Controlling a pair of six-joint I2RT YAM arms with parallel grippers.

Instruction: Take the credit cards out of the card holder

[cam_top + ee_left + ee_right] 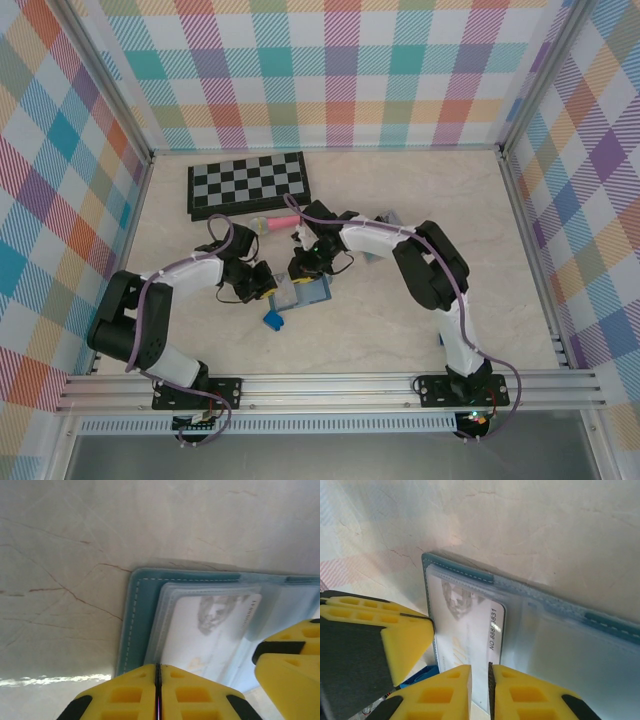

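- The card holder lies open and flat on the table, at the middle of the workspace, with both arms bent in over it.
- In the overhead view its long axis runs roughly left to right. The left gripper is at its left end and the right gripper at its far side.
- The left gripper's fingers are pressed together with no gap. They sit at the holder's left edge, which I take to be pinning it down.
- The right gripper's fingers stand a narrow slit apart, wider than a card is thick.
- A white card sits under a clear pocket at the left end of the holder, with a row of digits printed along one edge.
- The relation that matters: in the right wrist view the card's long axis points straight back at the right gripper's slit, and its near end runs down to the fingertips.
- Whether that end is already between the fingers or just ahead of them I cannot tell, since the tips hide it.
- The right gripper is the nearer tool to the card, so the pull probably falls to it, drawing along the card's length while the left holds the cover.
- A small blue block lies just beside the holder's near left corner (no part of the job, but close to the left fingers).
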